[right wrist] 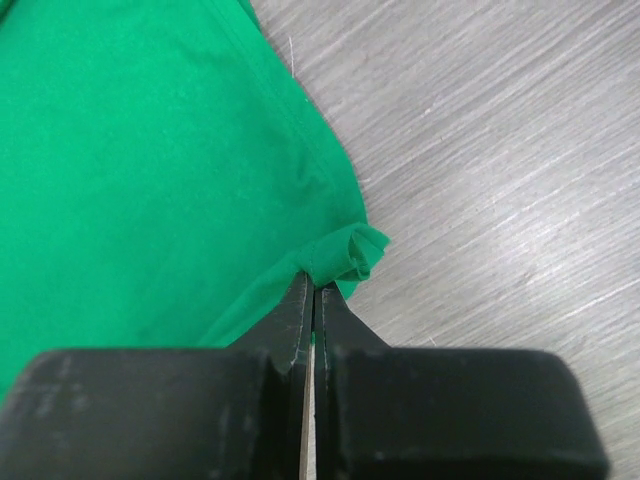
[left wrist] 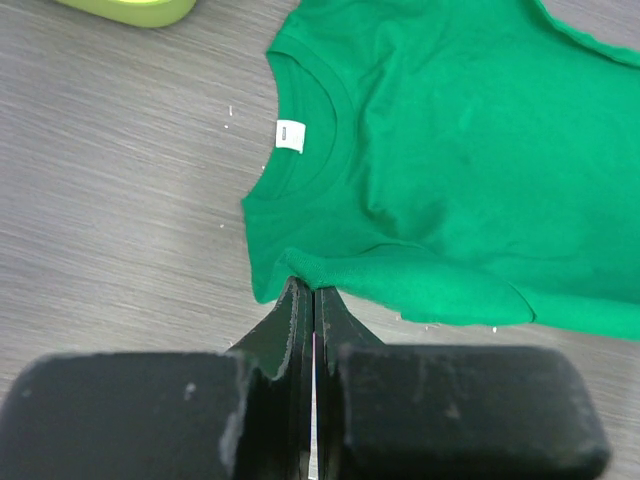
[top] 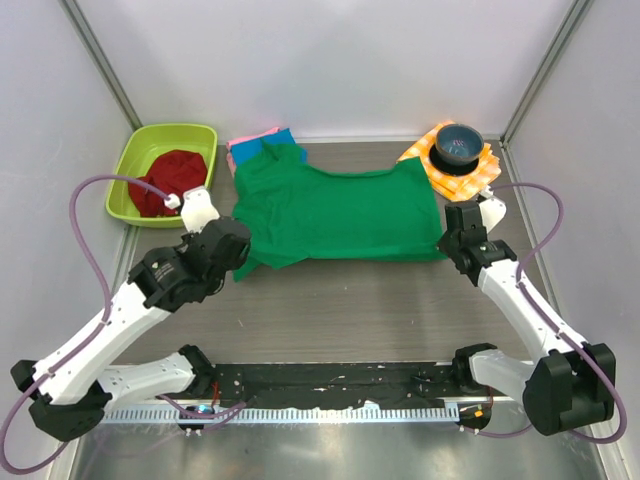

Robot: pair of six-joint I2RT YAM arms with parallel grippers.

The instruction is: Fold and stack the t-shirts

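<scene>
The green t-shirt (top: 335, 212) lies spread across the middle of the table, with its collar and white label (left wrist: 290, 135) toward the left. My left gripper (top: 238, 256) is shut on the shirt's near-left edge (left wrist: 306, 284), where the cloth bunches at the fingertips. My right gripper (top: 447, 243) is shut on the near-right corner (right wrist: 316, 282), which curls into a small roll above the tips. Behind the green shirt, a pink shirt (top: 243, 143) and a blue shirt (top: 281, 138) lie folded, partly covered by it.
A lime-green bin (top: 140, 152) holding a dark red cloth (top: 165, 185) stands at the back left. At the back right, a dark bowl (top: 458, 145) sits on an orange-and-white checked cloth (top: 478, 170). Grey walls enclose the table.
</scene>
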